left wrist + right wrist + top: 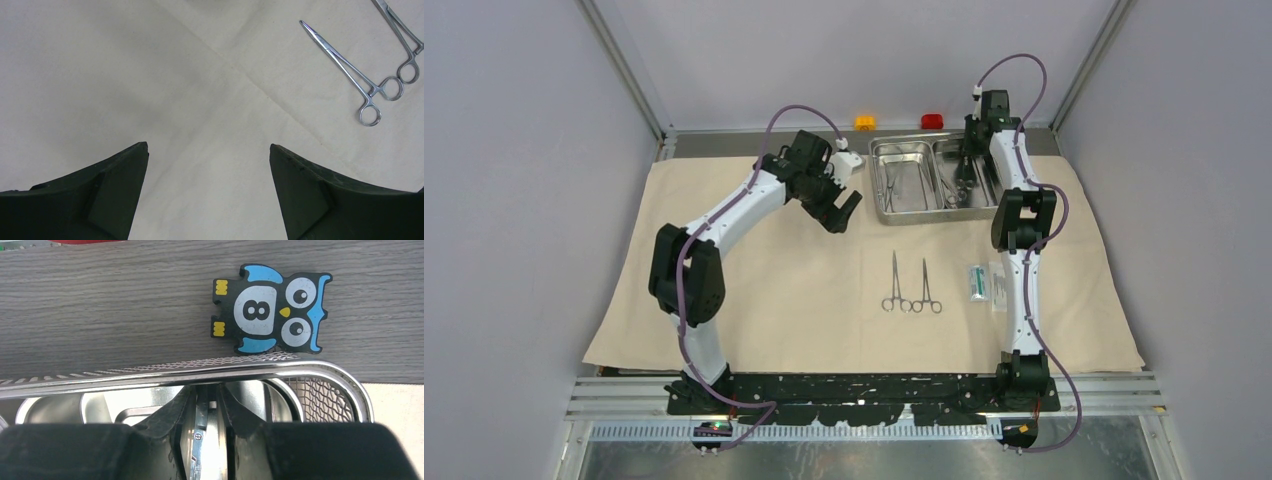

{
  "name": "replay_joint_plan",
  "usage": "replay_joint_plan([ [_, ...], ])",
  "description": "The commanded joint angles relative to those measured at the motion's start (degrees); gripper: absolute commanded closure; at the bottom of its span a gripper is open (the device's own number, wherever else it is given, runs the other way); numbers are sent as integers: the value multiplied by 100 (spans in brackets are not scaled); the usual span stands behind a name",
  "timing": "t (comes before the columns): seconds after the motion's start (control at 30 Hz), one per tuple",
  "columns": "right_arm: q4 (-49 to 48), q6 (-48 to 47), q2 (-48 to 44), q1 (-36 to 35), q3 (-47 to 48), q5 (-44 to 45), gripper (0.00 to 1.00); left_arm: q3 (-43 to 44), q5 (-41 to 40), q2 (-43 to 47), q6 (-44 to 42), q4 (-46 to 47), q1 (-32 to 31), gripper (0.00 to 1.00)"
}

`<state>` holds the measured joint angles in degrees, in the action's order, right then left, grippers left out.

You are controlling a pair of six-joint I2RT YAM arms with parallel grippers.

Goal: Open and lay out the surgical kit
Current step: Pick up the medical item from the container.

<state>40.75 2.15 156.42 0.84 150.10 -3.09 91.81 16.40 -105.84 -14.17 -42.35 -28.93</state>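
While the right gripper (208, 392) pinches a slim steel instrument (199, 437) between its black fingers, low inside the right compartment of the steel tray (150, 374), the hold looks thin. We judge the piece could twist or slip on lifting, or catch the rim and drag the tray across the beige cloth (764, 290). Our left gripper (209, 147) hangs spread wide and empty above the cloth, near two clamps (894, 280) laid out beside the packets (984, 283). Only the right wrist view shows the pinch and the owl-shaped gadget (272, 310) beyond the tray — the overhead view shows neither.
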Motion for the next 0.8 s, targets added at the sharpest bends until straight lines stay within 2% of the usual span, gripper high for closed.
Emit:
replay_joint_plan([
  [0.0,94,46,183,-27,128,52,75,232,-33,28,-108,-25,-24,6],
  [0.33,170,-68,108,-31,96,230,89,188,-53,94,-175,-69,-25,6],
  [0.6,100,69,-306,-31,96,215,99,203,-58,75,-179,-70,-24,6],
  [0.77,100,153,-616,-29,99,146,100,320,8,1,-124,-68,-21,6],
])
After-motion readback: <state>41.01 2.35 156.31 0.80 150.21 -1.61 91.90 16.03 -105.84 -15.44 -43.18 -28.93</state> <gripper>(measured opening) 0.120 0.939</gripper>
